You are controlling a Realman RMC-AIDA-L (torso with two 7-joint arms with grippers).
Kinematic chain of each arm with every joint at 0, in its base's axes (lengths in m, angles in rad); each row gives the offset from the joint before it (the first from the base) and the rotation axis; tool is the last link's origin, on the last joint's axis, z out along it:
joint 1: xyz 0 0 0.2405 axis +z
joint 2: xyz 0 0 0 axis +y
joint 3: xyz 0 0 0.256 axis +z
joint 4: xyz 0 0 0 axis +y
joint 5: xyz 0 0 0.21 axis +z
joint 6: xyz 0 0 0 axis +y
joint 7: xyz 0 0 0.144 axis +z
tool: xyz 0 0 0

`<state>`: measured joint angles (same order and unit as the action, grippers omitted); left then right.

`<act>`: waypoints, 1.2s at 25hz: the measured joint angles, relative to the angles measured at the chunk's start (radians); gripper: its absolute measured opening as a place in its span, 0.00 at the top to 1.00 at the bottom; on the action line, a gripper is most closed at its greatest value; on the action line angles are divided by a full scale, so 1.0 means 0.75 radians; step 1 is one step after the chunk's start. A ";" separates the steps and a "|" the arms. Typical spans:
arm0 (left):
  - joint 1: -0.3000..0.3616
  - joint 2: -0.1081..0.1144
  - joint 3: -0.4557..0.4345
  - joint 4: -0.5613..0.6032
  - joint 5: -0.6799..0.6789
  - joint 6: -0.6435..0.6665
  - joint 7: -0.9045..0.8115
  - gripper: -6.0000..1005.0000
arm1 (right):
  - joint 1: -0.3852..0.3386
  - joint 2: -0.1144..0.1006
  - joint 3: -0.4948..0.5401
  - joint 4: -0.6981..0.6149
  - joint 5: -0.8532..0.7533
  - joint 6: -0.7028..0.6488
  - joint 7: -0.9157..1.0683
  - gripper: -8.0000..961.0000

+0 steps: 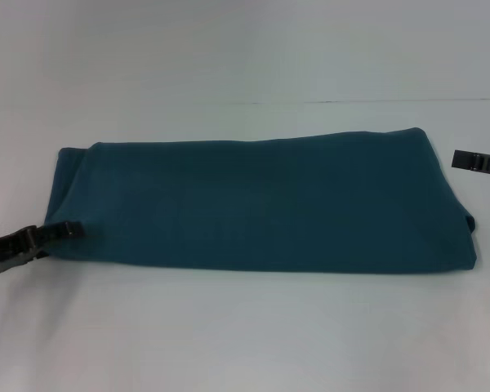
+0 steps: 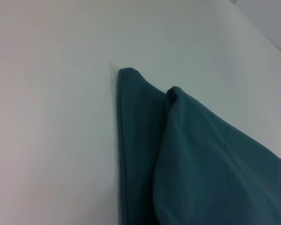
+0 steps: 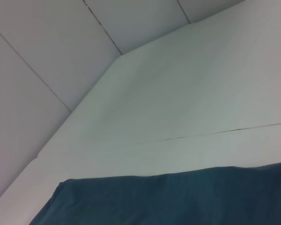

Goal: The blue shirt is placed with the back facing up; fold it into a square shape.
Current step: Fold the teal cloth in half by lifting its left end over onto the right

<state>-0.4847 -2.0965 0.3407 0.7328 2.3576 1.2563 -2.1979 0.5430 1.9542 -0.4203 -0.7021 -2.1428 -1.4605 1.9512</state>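
On the white table (image 1: 245, 335), folded blue shirt (image 1: 261, 204), left claw (image 1: 65, 230) at its near-left corner.

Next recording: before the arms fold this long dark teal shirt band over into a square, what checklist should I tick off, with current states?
1. Dark teal-blue fabric shirt already folded into a long band: ok.
2. Band lies flat on the white table: ok.
3. Left gripper at the band's near left corner: ok.
4. Left gripper holding fabric: cannot tell.
5. Right gripper at the band's right end: not ok, it is apart from the cloth.
6. Shape square: not ok.
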 joint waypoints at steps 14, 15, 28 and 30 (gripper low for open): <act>0.004 0.001 0.000 0.001 0.000 -0.046 0.008 0.45 | -0.003 0.000 -0.011 0.006 0.002 0.013 -0.004 0.05; 0.005 0.001 0.000 0.001 0.000 -0.048 0.008 0.49 | -0.004 0.000 -0.011 0.007 0.003 0.012 -0.004 0.05; 0.015 -0.001 -0.005 0.001 0.000 -0.090 0.009 0.96 | -0.004 0.010 -0.010 0.016 0.000 0.013 -0.010 0.05; 0.019 -0.001 -0.009 0.001 -0.001 -0.099 0.010 0.96 | -0.005 0.012 -0.009 0.016 0.000 0.014 -0.010 0.05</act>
<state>-0.4703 -2.0970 0.3340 0.7337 2.3571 1.1824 -2.1902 0.5396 1.9633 -0.4273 -0.6897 -2.1425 -1.4497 1.9434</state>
